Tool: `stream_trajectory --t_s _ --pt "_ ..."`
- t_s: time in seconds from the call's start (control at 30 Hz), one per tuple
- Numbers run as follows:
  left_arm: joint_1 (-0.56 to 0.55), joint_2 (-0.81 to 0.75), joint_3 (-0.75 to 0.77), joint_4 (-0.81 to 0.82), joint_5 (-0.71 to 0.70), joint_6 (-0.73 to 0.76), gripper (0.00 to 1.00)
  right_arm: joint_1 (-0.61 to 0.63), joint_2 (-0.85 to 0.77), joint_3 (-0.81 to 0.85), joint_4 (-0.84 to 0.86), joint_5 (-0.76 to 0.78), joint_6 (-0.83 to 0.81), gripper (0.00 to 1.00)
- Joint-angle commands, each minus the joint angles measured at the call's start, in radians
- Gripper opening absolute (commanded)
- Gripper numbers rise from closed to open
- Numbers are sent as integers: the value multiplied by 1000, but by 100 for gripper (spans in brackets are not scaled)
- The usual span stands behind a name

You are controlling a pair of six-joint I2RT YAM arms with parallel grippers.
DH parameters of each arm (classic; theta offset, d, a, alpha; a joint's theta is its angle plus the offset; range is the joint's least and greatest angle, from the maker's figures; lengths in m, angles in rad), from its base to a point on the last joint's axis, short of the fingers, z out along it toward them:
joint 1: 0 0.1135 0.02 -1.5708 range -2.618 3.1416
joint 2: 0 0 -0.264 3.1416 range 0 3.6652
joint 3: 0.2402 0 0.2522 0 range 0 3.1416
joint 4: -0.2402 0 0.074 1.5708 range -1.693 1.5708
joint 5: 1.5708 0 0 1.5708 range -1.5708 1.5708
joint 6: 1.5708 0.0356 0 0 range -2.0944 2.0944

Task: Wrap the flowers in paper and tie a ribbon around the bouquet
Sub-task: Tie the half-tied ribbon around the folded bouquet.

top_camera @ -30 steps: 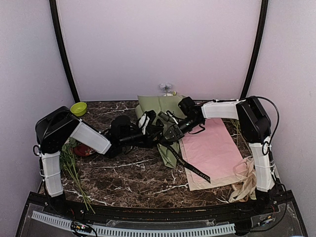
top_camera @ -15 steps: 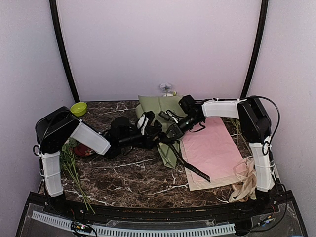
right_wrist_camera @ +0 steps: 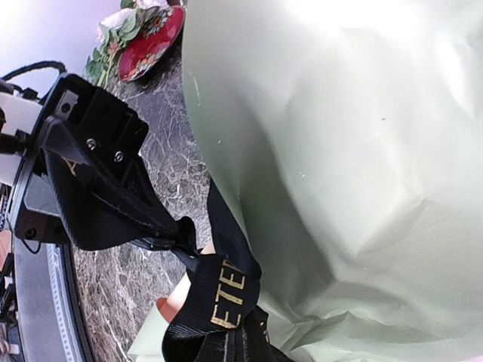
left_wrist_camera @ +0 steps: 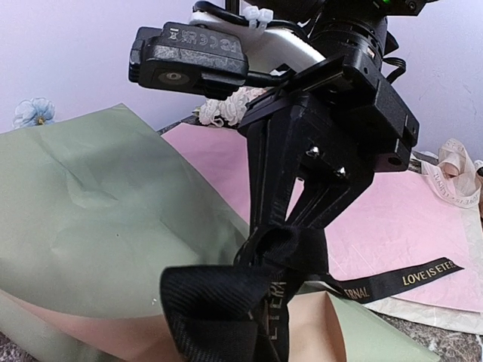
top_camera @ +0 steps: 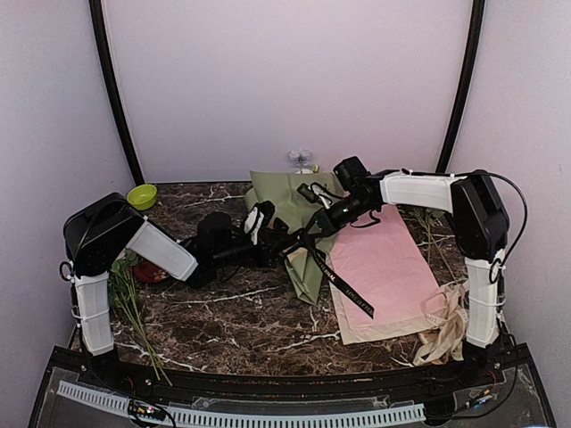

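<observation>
1. Your right arm has swung its elbow out toward the right wall over the last second. Its right gripper point(top_camera: 312, 234) has drawn a little toward the far side and has closed: it is now clenched on the ribbon point(top_camera: 343, 285).
2. Your left gripper point(top_camera: 284, 242) has barely shifted. It too is clamped on the ribbon, and the right wrist view shows its tips pinching the black band.
3. You have the two grippers facing each other, very close together. Only a short, bunched stretch of ribbon runs between them, just over the bouquet point(top_camera: 299, 232) at its middle.
4. From your right gripper the ribbon's free tail trails toward the near edge and crosses the pink sheet point(top_camera: 384, 263). Its lettered end now lies slightly farther from you than it did.
5. The bouquet lies on the table point(top_camera: 223, 312), beneath both grippers. The wide end of the paper point(top_camera: 285, 192) points at the back wall, and the narrow end points toward you, just left of the pink sheet.
6. The flowers point(top_camera: 302, 160) peek out at that far end, well beyond both grippers.
</observation>
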Motion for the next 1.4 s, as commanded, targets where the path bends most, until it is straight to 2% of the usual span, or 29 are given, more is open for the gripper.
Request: stream_trajectory --t_s 0.0,0.37,0.53,0.63,0.7,0.77,0.93,1.03,1.37 --pt "6 -37 -20 11 9 -14 0 -15 -27 -5 49 70 60 0" --pt "6 -25 -17 12 17 -20 0 5 2 21 24 100 65 1" --pt "6 -20 -17 12 18 -22 0 5 -3 30 12 206 80 6" --pt "6 -20 -17 12 17 -20 0 4 -4 35 4 247 82 0" --pt "6 -20 -19 12 13 -20 0 5 -2 41 -12 247 77 0" --pt "6 -20 -22 11 12 -20 0 2 -9 36 3 211 80 0" --pt "7 -25 -33 11 -13 -37 0 -11 -37 -5 69 289 135 0" --pt "8 -28 -37 2 -20 -42 0 -40 -58 -55 131 275 193 0" --pt "41 -69 -3 -282 -111 -71 0 -115 -149 -245 184 307 273 0"
